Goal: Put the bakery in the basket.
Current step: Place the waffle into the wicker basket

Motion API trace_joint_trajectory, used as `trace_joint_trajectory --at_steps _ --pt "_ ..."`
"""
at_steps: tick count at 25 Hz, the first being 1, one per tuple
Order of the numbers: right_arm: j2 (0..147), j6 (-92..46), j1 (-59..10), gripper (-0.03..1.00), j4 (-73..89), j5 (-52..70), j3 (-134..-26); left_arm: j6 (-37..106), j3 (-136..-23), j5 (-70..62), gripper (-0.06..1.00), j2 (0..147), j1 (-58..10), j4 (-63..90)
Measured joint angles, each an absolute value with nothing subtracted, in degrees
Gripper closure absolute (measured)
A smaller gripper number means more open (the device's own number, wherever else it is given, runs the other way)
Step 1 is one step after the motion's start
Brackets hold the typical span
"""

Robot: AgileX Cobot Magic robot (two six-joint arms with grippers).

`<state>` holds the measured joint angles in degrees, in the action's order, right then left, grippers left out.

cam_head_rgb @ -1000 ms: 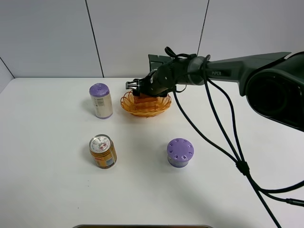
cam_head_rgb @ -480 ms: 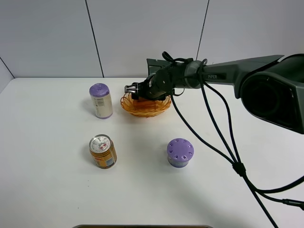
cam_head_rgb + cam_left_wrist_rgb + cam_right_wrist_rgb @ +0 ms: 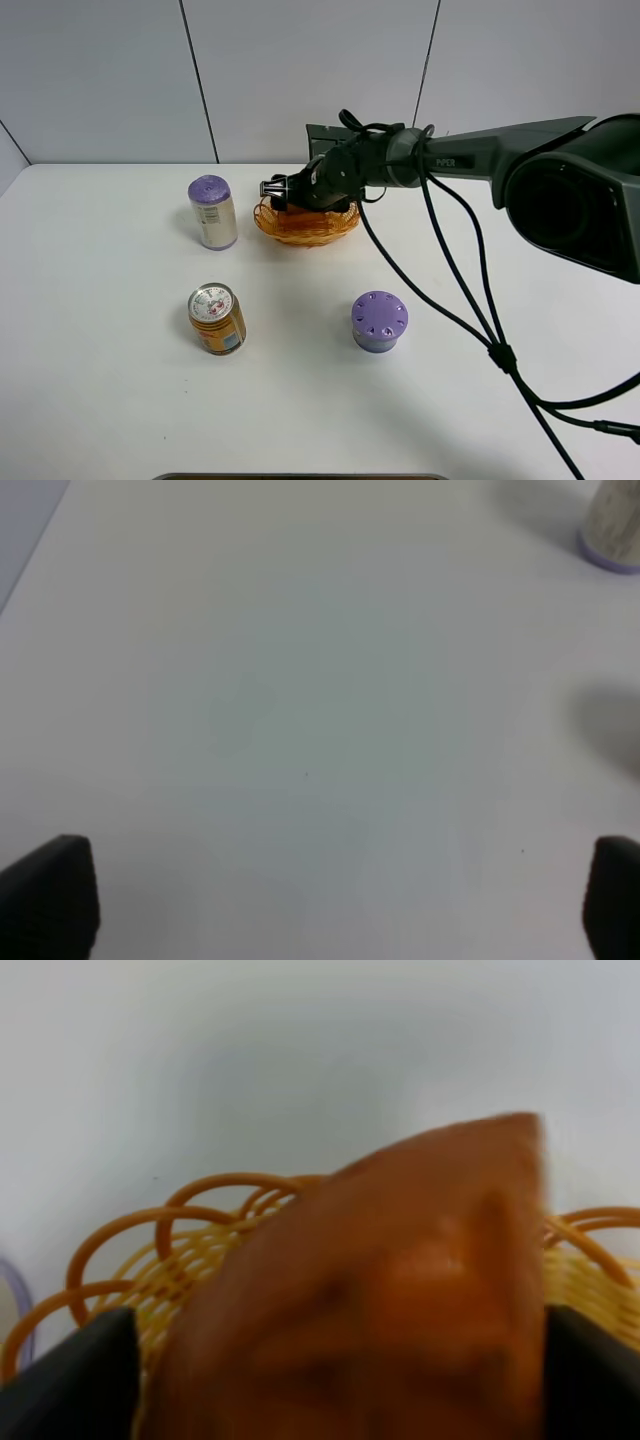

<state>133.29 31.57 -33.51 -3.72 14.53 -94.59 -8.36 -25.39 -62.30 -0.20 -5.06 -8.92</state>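
Observation:
In the right wrist view the orange-red bakery (image 3: 380, 1290) fills the space between my right gripper's (image 3: 340, 1370) two dark fingers. It sits low over the basket (image 3: 120, 1260), whose yellow loops show on both sides. Blur hides whether the fingers press on it. From the high camera my right gripper (image 3: 283, 190) reaches across the middle and sits down in the far side of the orange wicker basket (image 3: 305, 230), partly hiding the bakery. My left gripper (image 3: 320, 900) is open over bare white table, with nothing between its fingers.
A purple-lidded can (image 3: 212, 212) stands left of the basket, and its base shows in the left wrist view (image 3: 612, 525). An orange can (image 3: 217, 319) and a round purple-lidded container (image 3: 379, 321) stand nearer the front. Black cables (image 3: 470, 300) trail from the right arm.
My right gripper has sunk lower into the basket and shifted slightly left. The bakery, visible over the basket a second ago, is still partly visible from the high camera.

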Motion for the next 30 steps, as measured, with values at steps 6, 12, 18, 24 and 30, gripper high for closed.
trace_joint_trajectory --at_steps 6,12,18,24,30 --pt "133.29 31.57 -33.57 -0.01 -3.72 14.06 -94.59 -8.36 -25.39 -62.3 -0.04 -0.2 -5.06 -8.92" --pt "133.29 31.57 -33.57 -0.02 -3.72 14.06 -94.59 -8.36 -25.39 -62.3 -0.04 -0.2 -5.06 -8.92" --pt "133.19 31.57 -33.57 -0.02 -3.72 14.45 -94.59 -8.36 -25.39 -62.3 -0.04 -0.2 -5.06 -8.92" --pt "130.41 31.57 -33.7 -0.02 -4.19 17.43 -94.59 -8.36 -25.39 -62.3 -0.04 -0.2 -5.06 -8.92" --pt "125.93 31.62 -35.14 -0.02 -4.84 19.83 -94.59 -8.36 -25.39 -62.3 -0.04 -0.2 -5.06 -8.92"
